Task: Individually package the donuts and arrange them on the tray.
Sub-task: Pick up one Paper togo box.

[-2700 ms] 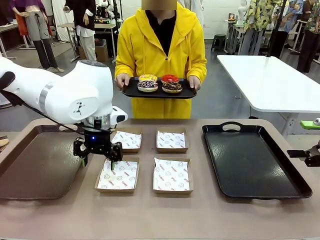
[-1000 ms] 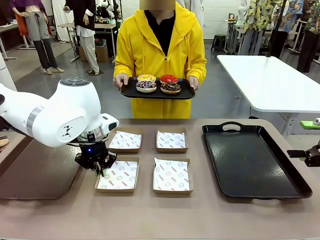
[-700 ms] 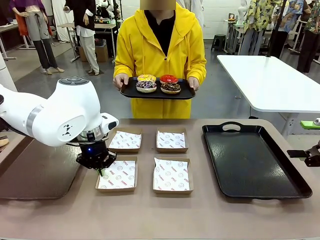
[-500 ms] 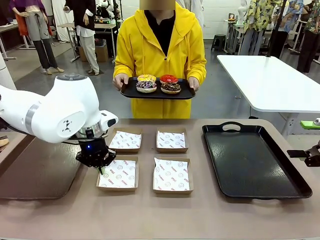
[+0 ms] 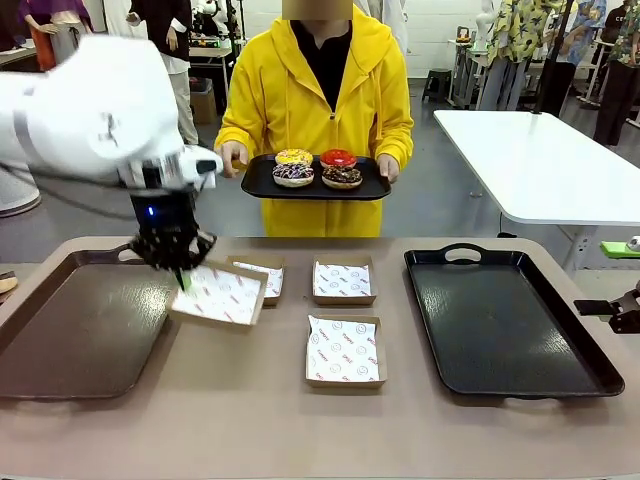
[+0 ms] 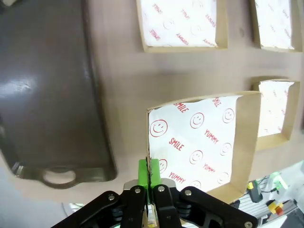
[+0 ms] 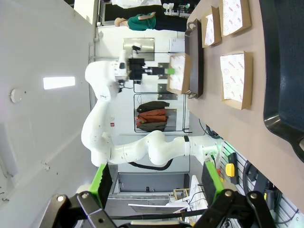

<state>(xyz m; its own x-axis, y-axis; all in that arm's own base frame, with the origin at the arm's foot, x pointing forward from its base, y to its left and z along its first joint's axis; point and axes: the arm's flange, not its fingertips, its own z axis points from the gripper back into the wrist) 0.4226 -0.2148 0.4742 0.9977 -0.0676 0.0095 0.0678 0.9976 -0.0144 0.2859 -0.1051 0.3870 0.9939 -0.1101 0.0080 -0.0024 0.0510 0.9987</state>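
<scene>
The left hand [image 5: 180,272] is pinched fully shut on the side wall of one paper-lined box [image 5: 222,293]. It holds the box clear of the counter [image 5: 300,430], tilted, with the pinched wall highest and the rest hanging away toward the middle of the counter. In the left wrist view the two green pads [image 6: 144,172] meet on that thin cardboard wall, and the printed paper liner spreads out beyond them. The donuts [image 5: 318,166], four of them in two rows, aren't on the counter. They sit on a small black tray [image 5: 262,186] that a person [image 5: 320,100] in a yellow hooded top holds by both ends, just past the far edge. From the left hand they lie across the counter, a little higher and toward the middle. That gap between the held box and the donuts is probably what the next move has to close, with the box levelled so a donut can sit in it. The left hand is much the nearer one. The right hand [image 7: 156,184] is spread wide with nothing between its pads, off at the right end of the counter beyond the large black tray [image 5: 500,385]. Three more boxes rest flat on the counter, one [image 5: 268,280] partly behind the held box, one [image 5: 343,281] beside it and one [image 5: 343,350] nearer the robot. A brown tray [image 5: 70,340] lies just left of the held box.
</scene>
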